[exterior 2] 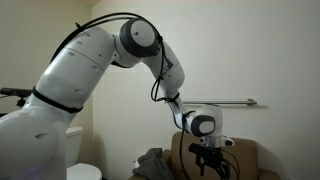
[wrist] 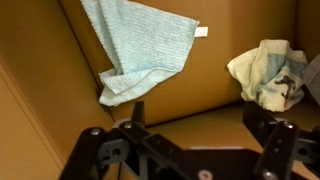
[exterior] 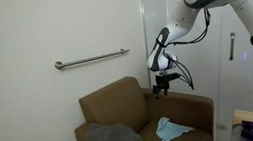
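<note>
While the tool [exterior: 164, 88] hangs wide open above the armchair [exterior: 111, 103], a light-blue towel [wrist: 140, 45] lies at eleven o'clock in the wrist view.

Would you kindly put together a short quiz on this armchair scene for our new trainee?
1. True or false: the tool holds a cloth.
2. How many cloths lie on the brown upholstered armchair?
3. Which is fixed to the wall: A) silver metal grab bar, B) shelf, C) mirror?
Key: 1 false, its jaws stand open and empty; 2 three, a grey crumpled cloth, a light blue cloth and a white patterned crumpled cloth; 3 A.
</note>
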### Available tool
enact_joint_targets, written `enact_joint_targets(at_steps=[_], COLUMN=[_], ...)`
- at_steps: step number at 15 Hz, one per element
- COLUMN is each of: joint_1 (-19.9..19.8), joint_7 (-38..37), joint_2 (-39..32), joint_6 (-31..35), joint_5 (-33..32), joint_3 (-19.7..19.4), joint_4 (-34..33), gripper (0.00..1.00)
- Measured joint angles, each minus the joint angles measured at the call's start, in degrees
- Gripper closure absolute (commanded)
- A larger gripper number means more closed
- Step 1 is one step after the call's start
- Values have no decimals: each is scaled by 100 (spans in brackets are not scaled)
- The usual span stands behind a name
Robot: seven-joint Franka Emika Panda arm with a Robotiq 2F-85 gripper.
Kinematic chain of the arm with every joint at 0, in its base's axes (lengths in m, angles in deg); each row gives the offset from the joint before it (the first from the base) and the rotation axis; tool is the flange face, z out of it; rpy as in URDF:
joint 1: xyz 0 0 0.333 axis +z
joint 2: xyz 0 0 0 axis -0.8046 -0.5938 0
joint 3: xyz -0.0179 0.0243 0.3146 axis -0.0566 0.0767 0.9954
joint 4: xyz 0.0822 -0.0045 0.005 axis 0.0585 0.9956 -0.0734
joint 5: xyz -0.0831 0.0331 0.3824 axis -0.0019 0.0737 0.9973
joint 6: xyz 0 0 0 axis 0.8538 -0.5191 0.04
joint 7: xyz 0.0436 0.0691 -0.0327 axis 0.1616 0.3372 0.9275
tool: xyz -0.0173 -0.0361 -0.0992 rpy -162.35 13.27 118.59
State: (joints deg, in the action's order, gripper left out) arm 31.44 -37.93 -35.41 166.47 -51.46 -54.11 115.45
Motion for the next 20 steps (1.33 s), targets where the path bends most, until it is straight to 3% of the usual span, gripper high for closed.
enact_joint_targets(at_steps=[12, 20], joint_1=[-25, -26], joint_7=[-146, -23], joint_2=[-158, -1701], joint_6=[-55, -161], joint_5=[-31, -956], joint_3=[-75, -230], joint_4=[-94, -1609], gripper=[0, 0])
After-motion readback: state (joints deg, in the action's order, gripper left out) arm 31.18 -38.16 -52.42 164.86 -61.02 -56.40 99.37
